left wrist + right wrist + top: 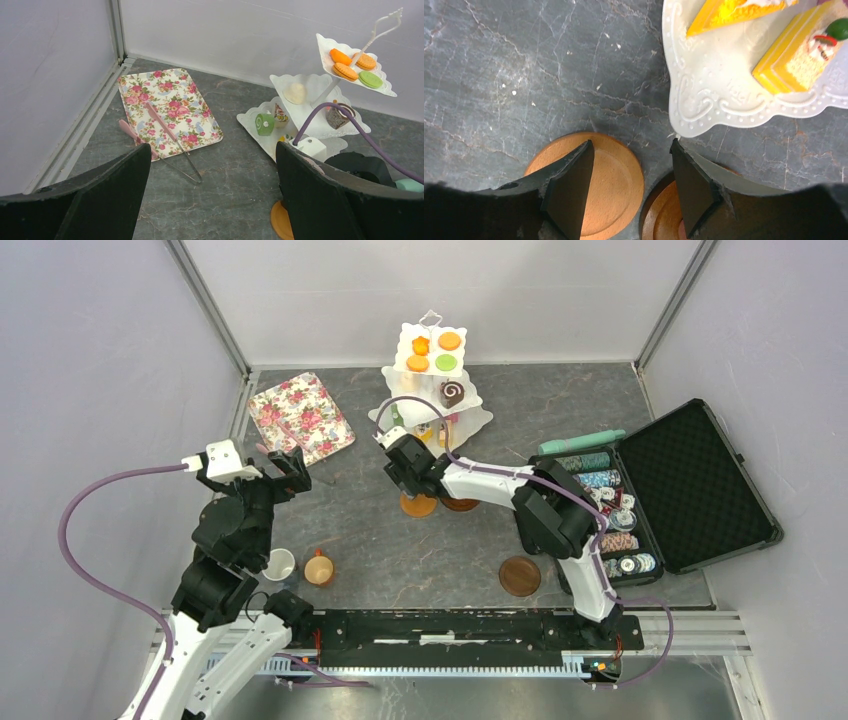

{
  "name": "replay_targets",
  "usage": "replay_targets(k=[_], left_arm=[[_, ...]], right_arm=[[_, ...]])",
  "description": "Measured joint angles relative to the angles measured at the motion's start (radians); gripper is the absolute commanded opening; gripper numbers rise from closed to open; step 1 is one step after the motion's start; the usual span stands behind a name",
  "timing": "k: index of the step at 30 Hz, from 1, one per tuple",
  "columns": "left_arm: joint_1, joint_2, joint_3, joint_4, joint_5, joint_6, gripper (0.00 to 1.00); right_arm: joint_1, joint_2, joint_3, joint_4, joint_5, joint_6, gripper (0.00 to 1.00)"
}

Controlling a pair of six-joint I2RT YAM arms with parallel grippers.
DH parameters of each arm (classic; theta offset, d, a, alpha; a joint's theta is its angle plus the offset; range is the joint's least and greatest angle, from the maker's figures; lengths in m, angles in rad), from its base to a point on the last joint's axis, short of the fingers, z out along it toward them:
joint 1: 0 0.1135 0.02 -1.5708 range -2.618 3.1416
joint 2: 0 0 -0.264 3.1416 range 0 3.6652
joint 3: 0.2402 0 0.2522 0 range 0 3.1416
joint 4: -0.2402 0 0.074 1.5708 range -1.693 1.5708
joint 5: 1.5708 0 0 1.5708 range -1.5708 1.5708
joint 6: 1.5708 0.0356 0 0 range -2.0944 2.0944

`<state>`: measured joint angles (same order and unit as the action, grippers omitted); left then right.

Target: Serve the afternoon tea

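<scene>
Right gripper [631, 146]: empty, jaws moderately wide, pointing down and low over the tabletop [524, 75].
Under the fingers: one finger sits above the light saucer [616, 185], the other above the darker saucer [659, 212]. The two lie just beside each other; I cannot tell whether the rims touch.
Next outward: the scalloped bottom tier of the stand [704, 100] is near both saucers and carries yellow cake slices [794, 55].
Left gripper [212, 147]: empty, jaws wide apart, held above the tabletop near the floral tray [170, 107], with tongs [172, 147] lying half on the tray.
Rest of the set: third saucer [520, 576] is well apart, toward my right base. White mug [279, 564] and tan mug [319, 568] stand by my left base. A third mug is not visible.
Step (judged): setting out saucers, mugs not yet on them.
Risk 1: if I close here, the fingers could catch both rims at once, so one saucer would drag or ride up on the other.
Risk 2: a flat rim gives little to pinch and could slip out and skid into the stand.
Risk 3: my wrist and its cable [324, 104] hang close to the stand, so a sideways swing could knock it and spill cakes.
</scene>
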<state>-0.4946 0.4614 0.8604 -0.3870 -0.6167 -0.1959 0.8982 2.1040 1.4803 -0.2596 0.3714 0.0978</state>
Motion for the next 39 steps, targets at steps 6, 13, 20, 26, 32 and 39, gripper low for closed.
replay_targets(k=[6,13,20,26,32,39], left_arm=[[0.001,-0.007,0.0,0.0,0.0,0.0,1.0],[0.001,-0.012,0.0,0.0,0.0,0.0,1.0],[0.001,-0.013,0.0,0.0,0.008,0.0,1.0],[0.001,-0.013,0.0,0.0,0.017,0.0,1.0],[0.001,-0.013,0.0,0.0,0.017,0.0,1.0],[0.001,-0.012,0.0,0.0,0.016,0.0,1.0]], right_arm=[[-0.002,0.035,0.085,-0.05,0.008,-0.038,0.68],[0.0,0.023,0.123,-0.101,0.01,-0.043,0.66],[0.032,-0.071,0.051,-0.123,-0.019,-0.011,0.36],[0.055,-0.077,0.023,-0.124,-0.019,0.01,0.32],[0.052,-0.027,0.023,-0.124,0.017,0.02,0.29],[0.045,0.013,0.026,-0.113,0.077,0.021,0.27]])
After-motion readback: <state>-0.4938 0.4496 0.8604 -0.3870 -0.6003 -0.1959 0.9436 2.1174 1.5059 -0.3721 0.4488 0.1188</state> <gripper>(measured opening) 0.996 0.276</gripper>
